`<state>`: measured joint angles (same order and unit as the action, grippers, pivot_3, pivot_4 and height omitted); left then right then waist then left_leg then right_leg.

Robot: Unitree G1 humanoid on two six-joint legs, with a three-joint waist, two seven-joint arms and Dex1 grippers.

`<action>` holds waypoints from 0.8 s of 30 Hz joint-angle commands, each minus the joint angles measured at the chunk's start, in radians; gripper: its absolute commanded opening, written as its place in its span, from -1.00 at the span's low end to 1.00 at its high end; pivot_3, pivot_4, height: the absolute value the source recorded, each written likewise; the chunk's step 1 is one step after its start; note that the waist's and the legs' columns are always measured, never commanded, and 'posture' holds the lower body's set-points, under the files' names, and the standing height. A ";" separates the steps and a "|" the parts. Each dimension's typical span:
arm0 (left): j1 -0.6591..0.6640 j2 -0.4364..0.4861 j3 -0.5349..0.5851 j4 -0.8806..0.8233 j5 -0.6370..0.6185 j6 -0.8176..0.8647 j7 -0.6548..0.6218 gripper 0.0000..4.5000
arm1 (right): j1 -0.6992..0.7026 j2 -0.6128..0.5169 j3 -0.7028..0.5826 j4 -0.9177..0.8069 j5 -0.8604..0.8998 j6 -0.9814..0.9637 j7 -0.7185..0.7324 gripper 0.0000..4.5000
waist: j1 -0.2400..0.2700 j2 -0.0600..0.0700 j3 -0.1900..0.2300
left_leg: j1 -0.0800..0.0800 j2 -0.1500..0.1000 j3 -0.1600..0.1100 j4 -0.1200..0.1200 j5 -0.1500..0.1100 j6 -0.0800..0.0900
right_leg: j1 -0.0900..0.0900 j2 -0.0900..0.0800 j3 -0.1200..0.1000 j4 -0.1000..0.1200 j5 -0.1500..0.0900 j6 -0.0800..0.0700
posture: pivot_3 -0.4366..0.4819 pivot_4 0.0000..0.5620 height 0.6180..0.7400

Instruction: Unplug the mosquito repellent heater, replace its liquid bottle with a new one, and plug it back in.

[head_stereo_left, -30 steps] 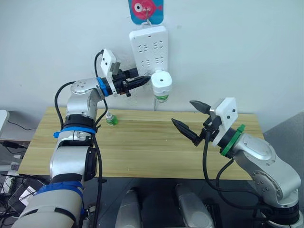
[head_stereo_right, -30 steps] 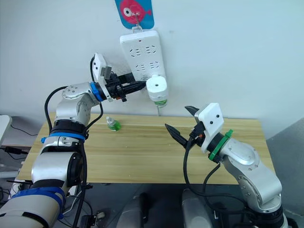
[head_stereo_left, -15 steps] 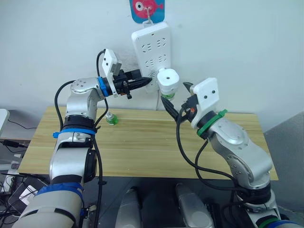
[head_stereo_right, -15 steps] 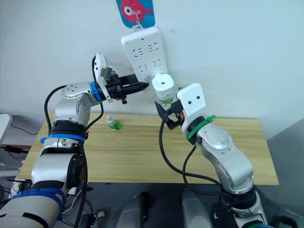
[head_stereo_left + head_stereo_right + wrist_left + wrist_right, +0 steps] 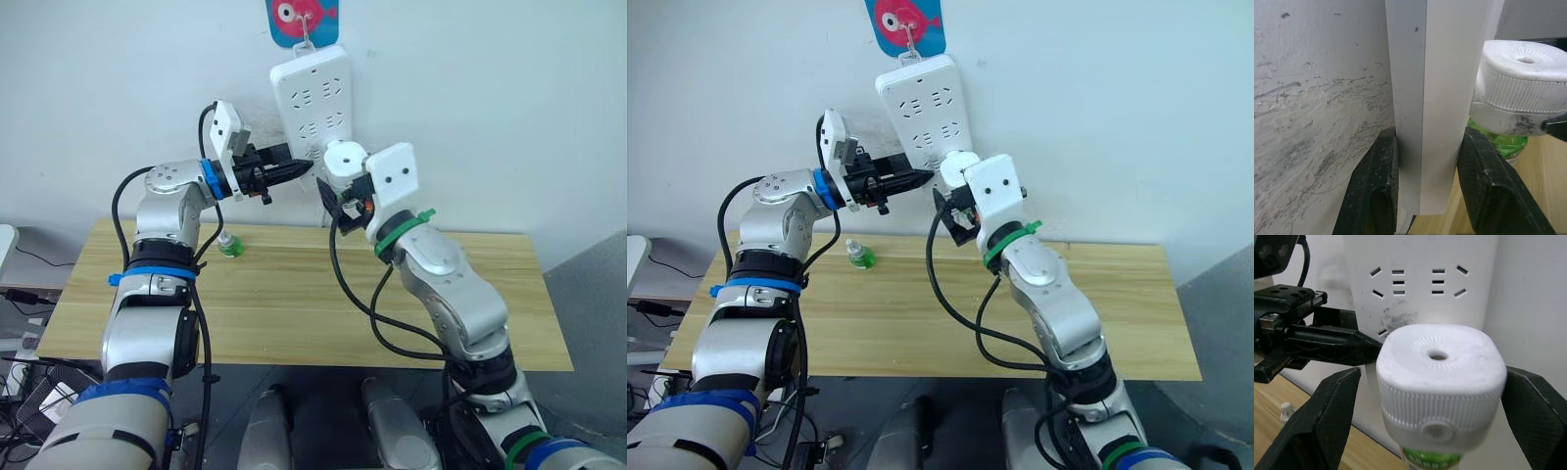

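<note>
Right gripper (image 5: 343,199), seen from the head cameras, has its two black fingers spread apart to either side of the mosquito repellent heater (image 5: 340,159), which sits plugged into the lower end of the white power strip (image 5: 312,98) hanging on the wall; across from it the left gripper (image 5: 294,169) is clamped on the strip's lower edge, bracing it. A spare green bottle (image 5: 228,246) stands on the wooden table (image 5: 294,304) below, near the left arm. From the left wrist camera, both fingers (image 5: 1376,191) press the strip's thin edge between them, with the heater and its green bottle just beside. From the right wrist camera, the heater (image 5: 1440,382) sits centred between the open fingers, neither visibly touching it. I judge the unplugging step is in hand: next, the right fingers should close on the heater's body and pull straight out from the socket while the left holds the strip steady.
</note>
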<state>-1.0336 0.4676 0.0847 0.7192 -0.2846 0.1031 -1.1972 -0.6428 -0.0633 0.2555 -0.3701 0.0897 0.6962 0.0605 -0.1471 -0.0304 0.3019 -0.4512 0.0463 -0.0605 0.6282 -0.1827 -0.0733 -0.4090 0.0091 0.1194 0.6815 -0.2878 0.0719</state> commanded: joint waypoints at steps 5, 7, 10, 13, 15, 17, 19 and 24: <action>-0.002 0.000 -0.001 -0.032 0.004 -0.003 0.028 -0.41 | -0.030 0.022 -0.032 0.019 -0.043 -0.064 -0.003 0.32 | 0.000 0.000 0.000 | 0.000 0.000 0.000 0.000 0.000 0.000 | 0.000 0.000 0.000 0.000 0.000 0.000 | -0.65 0.05 0.93; -0.002 0.000 0.001 -0.026 0.008 -0.010 0.042 -0.41 | -0.026 0.023 -0.036 0.010 -0.045 -0.059 -0.001 0.33 | 0.000 0.000 0.000 | 0.000 0.000 0.000 0.000 0.000 0.000 | 0.000 0.000 0.000 0.001 0.000 0.000 | -0.65 0.05 0.93; 0.000 0.003 0.000 -0.013 0.023 -0.025 0.062 -0.41 | -0.017 0.026 -0.039 -0.023 -0.044 -0.040 0.000 0.33 | 0.000 0.000 0.000 | 0.000 0.000 0.000 0.001 0.000 0.000 | 0.000 0.000 0.000 0.001 0.000 0.000 | -0.65 0.05 0.93; 0.002 0.013 -0.005 0.014 0.051 -0.052 0.091 -0.41 | 0.014 0.018 -0.058 -0.126 -0.010 0.039 0.016 0.33 | 0.002 0.000 0.000 | 0.000 0.000 -0.001 0.000 0.000 0.000 | 0.000 0.000 -0.001 0.001 0.000 0.000 | -0.64 0.05 0.93; 0.000 0.021 -0.005 0.038 0.065 -0.075 0.112 -0.41 | 0.033 0.001 -0.079 -0.204 0.019 0.110 0.037 0.33 | 0.006 0.000 0.000 | -0.001 -0.001 -0.002 -0.001 0.000 0.000 | 0.000 -0.001 -0.002 0.000 0.000 0.000 | -0.63 0.04 0.93; -0.003 0.029 -0.007 0.060 0.078 -0.101 0.128 -0.41 | 0.044 -0.022 -0.103 -0.275 0.045 0.181 0.059 0.33 | 0.004 0.000 0.000 | -0.001 -0.001 -0.003 0.000 0.000 0.000 | 0.000 -0.001 -0.003 0.000 0.000 0.000 | -0.63 0.04 0.93; -0.005 0.036 -0.011 0.083 0.088 -0.125 0.137 -0.41 | 0.048 -0.040 -0.120 -0.327 0.069 0.241 0.074 0.33 | 0.000 0.000 0.000 | -0.001 -0.001 -0.002 0.000 0.000 0.000 | 0.000 -0.001 -0.002 0.001 0.000 0.000 | -0.63 0.04 0.93; 0.004 0.042 -0.019 0.097 0.104 -0.172 0.187 -0.41 | 0.044 -0.037 -0.134 -0.401 0.107 0.335 0.079 0.33 | -0.021 0.000 0.000 | 0.001 0.000 -0.002 0.000 0.011 0.003 | 0.001 0.000 -0.001 0.001 0.004 0.000 | -0.63 0.00 0.93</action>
<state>-1.0329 0.4786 0.0671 0.8013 -0.2555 -0.0340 -1.1225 -0.5884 -0.1096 0.1350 -0.7088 0.1779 1.0203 0.1345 -0.1682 -0.0303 0.3017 -0.4502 0.0462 -0.0622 0.6283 -0.1696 -0.0698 -0.4080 0.0094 0.1189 0.6815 -0.2810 0.0728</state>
